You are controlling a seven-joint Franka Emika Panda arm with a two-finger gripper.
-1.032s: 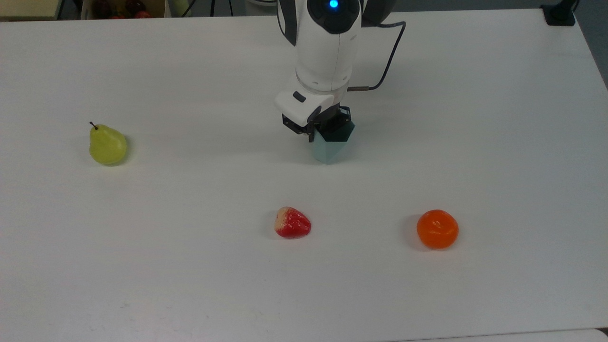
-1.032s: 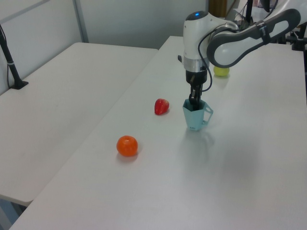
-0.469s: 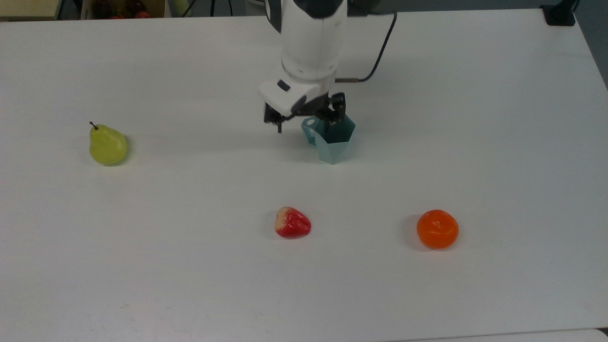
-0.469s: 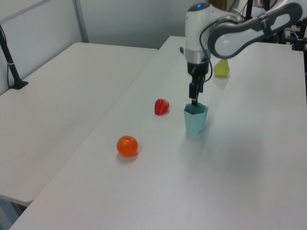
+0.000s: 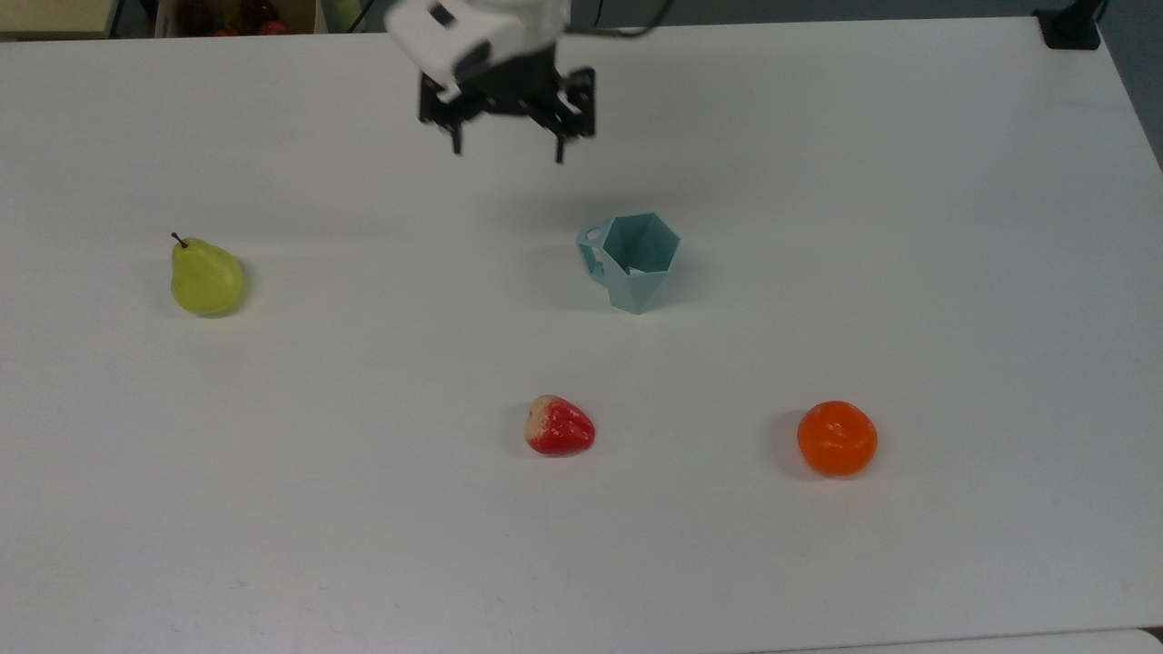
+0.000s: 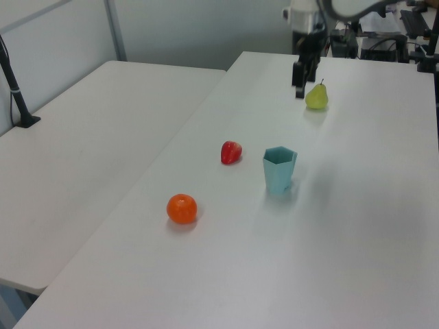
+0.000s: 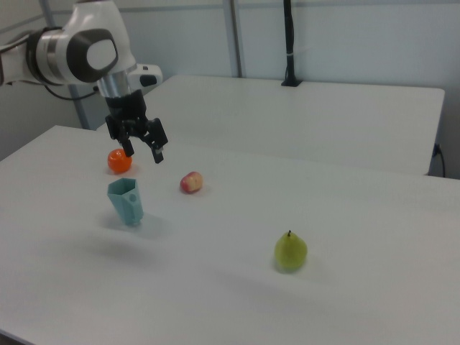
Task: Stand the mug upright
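Note:
The pale blue-teal faceted mug [image 5: 636,272] stands upright on the white table [image 5: 909,227], hexagonal rim up, its small handle toward the top view's left. It also stands upright in the left view [image 6: 279,171] and the right view [image 7: 126,202]. My gripper [image 5: 507,147] hangs open well above the table, up and to the top view's left of the mug, with nothing between its black fingers. The right view has the gripper [image 7: 145,153] above and behind the mug; the left view has the gripper [image 6: 300,88] far behind it, near the pear.
A green pear [image 5: 205,277] lies at the top view's left, a red strawberry [image 5: 559,427] in front of the mug, and an orange [image 5: 837,439] at the front right. A black post base [image 5: 1070,27] sits at the far right corner. A second table [image 6: 82,137] adjoins.
My gripper has let go of the mug's rim, opened wide, and risen away toward the top view's upper left. The mug stays upright where it stood.

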